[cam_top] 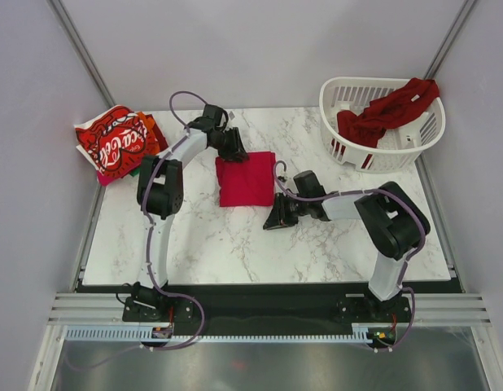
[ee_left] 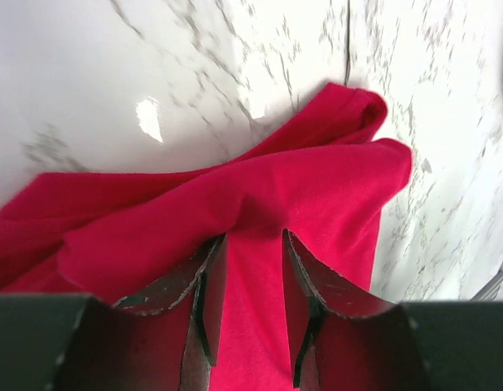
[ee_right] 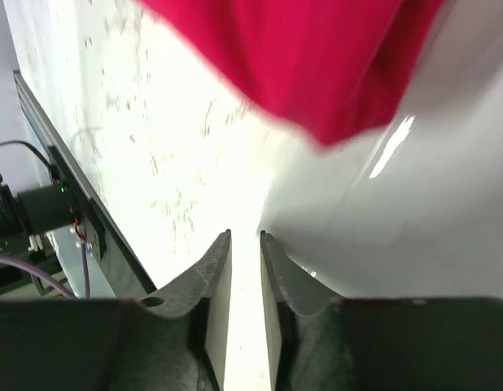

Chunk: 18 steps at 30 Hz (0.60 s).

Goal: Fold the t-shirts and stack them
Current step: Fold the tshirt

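Observation:
A plain bright red t-shirt (cam_top: 246, 179) lies folded into a rough square in the middle of the marble table. My left gripper (cam_top: 234, 149) is at its far left corner. In the left wrist view the shirt (ee_left: 317, 187) is rumpled there, and the left gripper (ee_left: 253, 235) stands only partly open with its tips on the cloth. My right gripper (cam_top: 272, 220) is low on the table just off the shirt's near right corner. Its jaws (ee_right: 245, 235) stand narrowly open with only bare table between them, and the shirt's edge (ee_right: 317, 57) lies beyond. A Coca-Cola shirt (cam_top: 113, 142) tops a pile at the far left.
A white slatted laundry basket (cam_top: 349, 90) stands at the far right corner with a dark red shirt (cam_top: 390, 110) draped over its rim. An orange shirt (cam_top: 151, 129) shows under the Coca-Cola one. The table's near edge and black frame (ee_right: 64, 212) are near the right gripper's view.

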Available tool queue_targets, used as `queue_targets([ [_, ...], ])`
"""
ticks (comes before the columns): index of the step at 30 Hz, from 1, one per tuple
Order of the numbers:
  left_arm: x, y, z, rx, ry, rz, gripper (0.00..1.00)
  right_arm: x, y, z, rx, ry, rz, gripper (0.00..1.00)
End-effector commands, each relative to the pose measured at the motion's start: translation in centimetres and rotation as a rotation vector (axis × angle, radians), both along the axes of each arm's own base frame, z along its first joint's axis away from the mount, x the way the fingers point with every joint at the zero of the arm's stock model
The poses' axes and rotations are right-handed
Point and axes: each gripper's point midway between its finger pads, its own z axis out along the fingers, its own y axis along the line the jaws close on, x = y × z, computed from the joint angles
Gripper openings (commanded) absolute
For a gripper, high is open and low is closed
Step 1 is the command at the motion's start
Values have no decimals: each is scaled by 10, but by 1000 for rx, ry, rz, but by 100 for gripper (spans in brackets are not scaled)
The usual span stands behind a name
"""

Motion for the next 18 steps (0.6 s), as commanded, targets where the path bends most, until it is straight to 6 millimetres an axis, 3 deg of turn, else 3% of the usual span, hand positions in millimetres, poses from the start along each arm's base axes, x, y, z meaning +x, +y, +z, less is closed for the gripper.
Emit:
queue_targets([
  [1, 25, -1, 44, -70, -109, 9, 41, -22, 5, 18, 8, -63, 62, 32],
  [2, 23, -2, 59, -83, -126, 2, 41, -32, 5, 20, -19, -56, 87, 34],
  [4, 19, -2, 77, -96, -145, 1, 45, -19, 9, 57, -7, -184, 109, 38],
  [5, 14, -3, 85, -108, -147, -7, 47, -21, 6, 66, -22, -184, 115, 39],
  [6, 9, -3, 109, -124, -180, -8, 48, -16, 8, 81, -13, -224, 118, 40],
  [7, 5, -3, 120, -129, -192, -10, 50, -1, 14, 114, 12, -318, 114, 42],
  [8, 1, 0, 131, -127, -207, -2, 50, 6, 13, 127, 9, -337, 102, 43],
  [9, -10, 5, 147, -124, -227, 8, 51, 23, 19, 160, 40, -406, 83, 43],
  [10, -17, 10, 156, -116, -240, 18, 50, 36, 20, 168, 44, -410, 55, 43],
  [11, -29, 18, 141, -81, -204, 47, 50, 55, 13, 178, 49, -415, 7, 43],
  [12, -37, 23, 140, -64, -198, 66, 50, 75, 16, 204, 83, -453, -30, 43],
  [13, -44, 33, 151, -35, -226, 105, 48, 93, 15, 197, 79, -414, -69, 43],
  [14, -60, 40, 128, -6, -165, 127, 47, 111, 10, 199, 82, -410, -108, 43],
  [15, -68, 44, 122, 11, -147, 145, 46, 129, 12, 217, 106, -441, -127, 43],
  [16, -73, 47, 121, 13, -153, 155, 44, 144, 15, 200, 94, -412, -134, 43],
  [17, -88, 49, 99, 28, -99, 158, 43, 157, 15, 197, 95, -415, -142, 43],
  [18, -93, 49, 91, 29, -80, 161, 42, 173, 18, 210, 106, -456, -151, 42],
])
